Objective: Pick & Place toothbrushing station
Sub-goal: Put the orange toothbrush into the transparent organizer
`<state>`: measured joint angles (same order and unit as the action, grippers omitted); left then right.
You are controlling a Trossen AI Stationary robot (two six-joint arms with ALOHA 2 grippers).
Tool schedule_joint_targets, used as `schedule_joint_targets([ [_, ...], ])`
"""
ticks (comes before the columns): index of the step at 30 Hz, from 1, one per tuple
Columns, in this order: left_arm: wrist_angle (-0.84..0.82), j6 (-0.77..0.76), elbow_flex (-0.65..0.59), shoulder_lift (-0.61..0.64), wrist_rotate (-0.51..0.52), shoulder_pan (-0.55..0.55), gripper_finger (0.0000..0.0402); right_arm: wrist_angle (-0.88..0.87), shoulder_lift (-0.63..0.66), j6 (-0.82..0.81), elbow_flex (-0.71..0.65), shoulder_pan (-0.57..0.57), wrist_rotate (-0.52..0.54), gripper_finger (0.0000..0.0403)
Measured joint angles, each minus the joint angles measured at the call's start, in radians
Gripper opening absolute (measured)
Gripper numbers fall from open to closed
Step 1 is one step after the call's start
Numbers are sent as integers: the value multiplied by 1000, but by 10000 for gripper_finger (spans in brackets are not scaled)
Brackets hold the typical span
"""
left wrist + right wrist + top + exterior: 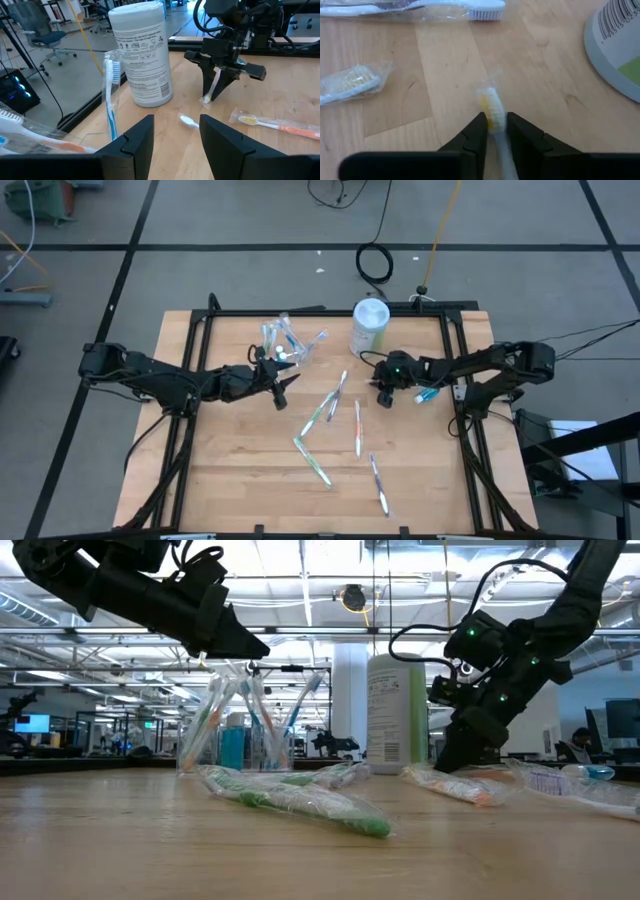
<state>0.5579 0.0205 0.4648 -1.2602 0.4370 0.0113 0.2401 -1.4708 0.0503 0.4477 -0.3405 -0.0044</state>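
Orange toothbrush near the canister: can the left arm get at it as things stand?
Probably yes. The orange toothbrush lies flat on bare wood ahead of the open left gripper. The right gripper, clamped on a yellow toothbrush, stands nearby and could crowd the approach.

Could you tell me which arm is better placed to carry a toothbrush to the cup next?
The right. The right gripper has its fingers closed around a wrapped toothbrush beside the canister, while the left gripper hovers open and empty near the cup.
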Motion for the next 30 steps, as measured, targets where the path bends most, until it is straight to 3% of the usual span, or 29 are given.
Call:
schedule_joint_targets([
  [7,0,-1,0,0,0,0,161,-20,60,-19,-4,0,4,21],
  [15,-6,-4,0,0,-1,0,161,-38,288,-21,-4,8,-10,17],
  [22,4,-30,0,0,-2,0,161,-5,514,-46,-4,13,-216,17],
  [30,39,-26,0,0,-59,0,161,381,650,-95,-3,89,-369,17],
])
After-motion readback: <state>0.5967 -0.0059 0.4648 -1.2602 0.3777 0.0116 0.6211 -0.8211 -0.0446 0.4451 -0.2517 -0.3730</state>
